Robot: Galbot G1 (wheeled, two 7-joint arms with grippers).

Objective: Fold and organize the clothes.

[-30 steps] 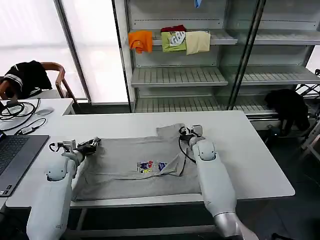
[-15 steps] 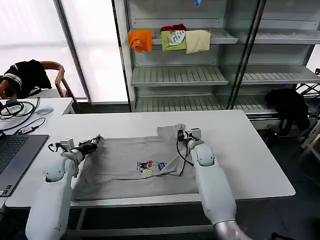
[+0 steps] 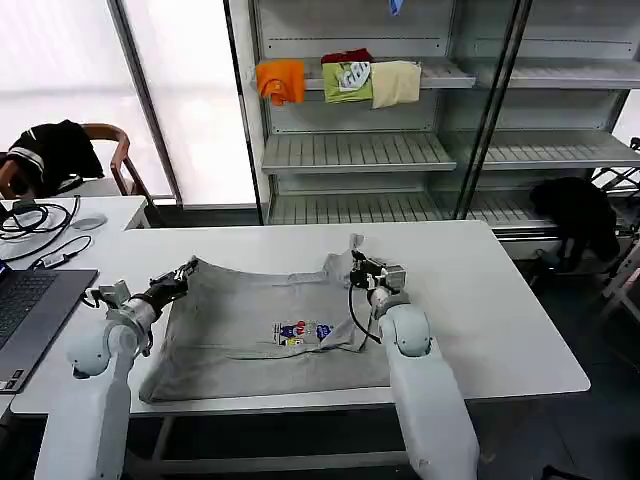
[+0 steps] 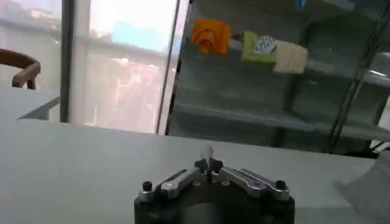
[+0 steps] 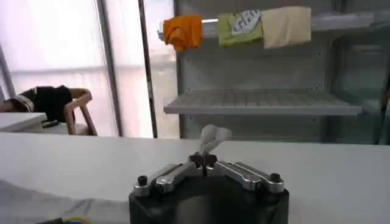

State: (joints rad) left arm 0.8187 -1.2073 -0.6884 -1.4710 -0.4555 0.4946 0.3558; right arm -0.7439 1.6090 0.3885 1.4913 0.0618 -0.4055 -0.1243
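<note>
Grey T-shirt (image 3: pixel 262 330), just one, lies mid-table (image 3: pixel 500 300) toward the front edge. Two grippers, left (image 3: pixel 186 272) and right (image 3: pixel 357 262), each pinch a raised far corner (lifted higher than before).

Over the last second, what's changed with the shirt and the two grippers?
Both grippers have drawn back toward the robot and lifted, each shut on a far corner of the T-shirt: the left gripper at one, the right gripper at the other. The far edge now stands raised off the table. The near hem and the print have barely moved.
</note>
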